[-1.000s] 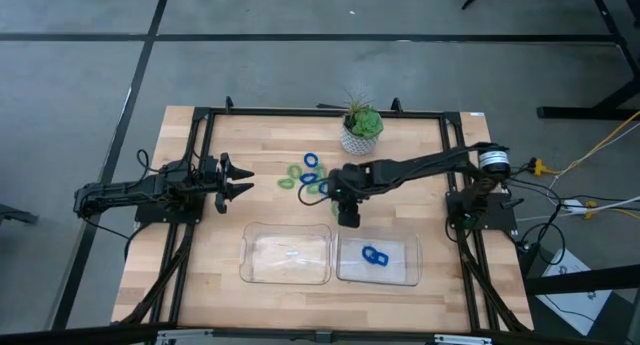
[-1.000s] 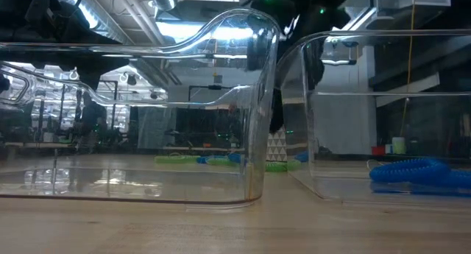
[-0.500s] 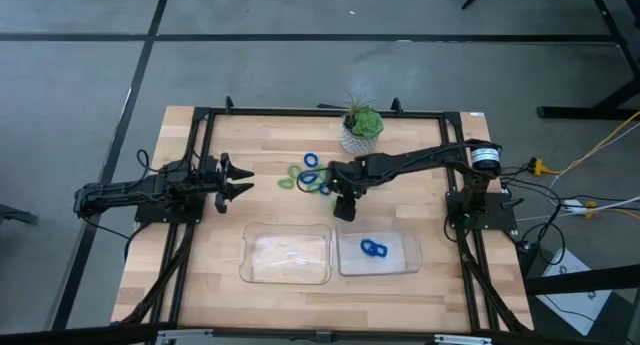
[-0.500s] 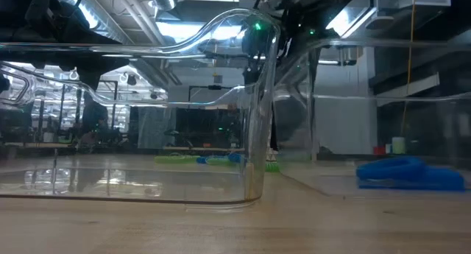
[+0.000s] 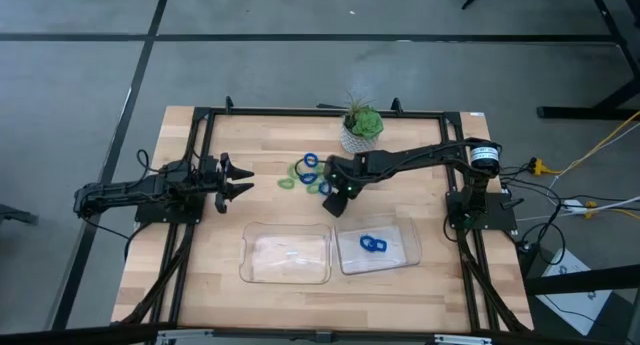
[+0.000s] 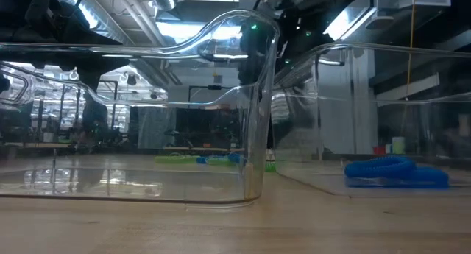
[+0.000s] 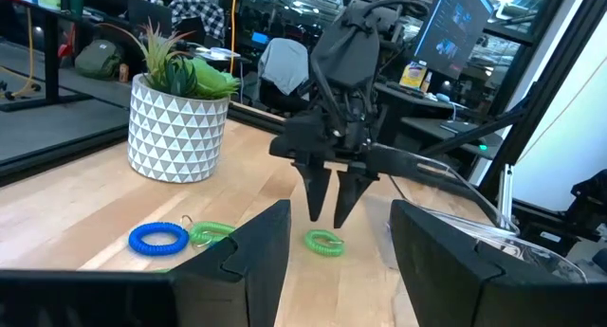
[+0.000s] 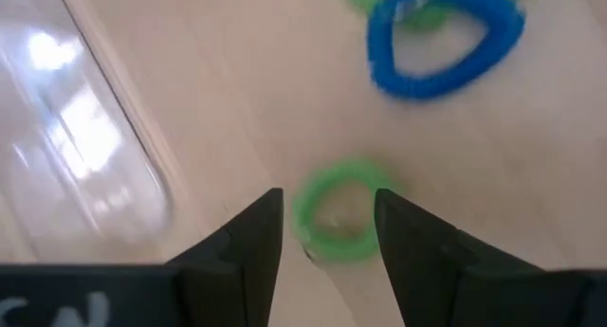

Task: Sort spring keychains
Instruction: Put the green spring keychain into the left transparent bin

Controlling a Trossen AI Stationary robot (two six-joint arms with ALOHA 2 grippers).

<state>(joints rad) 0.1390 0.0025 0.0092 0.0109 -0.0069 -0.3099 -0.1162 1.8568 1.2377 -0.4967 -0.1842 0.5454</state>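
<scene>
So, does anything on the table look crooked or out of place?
Yes. The right tray with the blue keychain sits skewed, not parallel to the left tray or the table edge. Nothing looks spilled or damaged.

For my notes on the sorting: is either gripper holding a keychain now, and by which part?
Nothing is held. The right gripper hangs open above a green keychain on the table; the left gripper waits open and empty at the left.
</scene>
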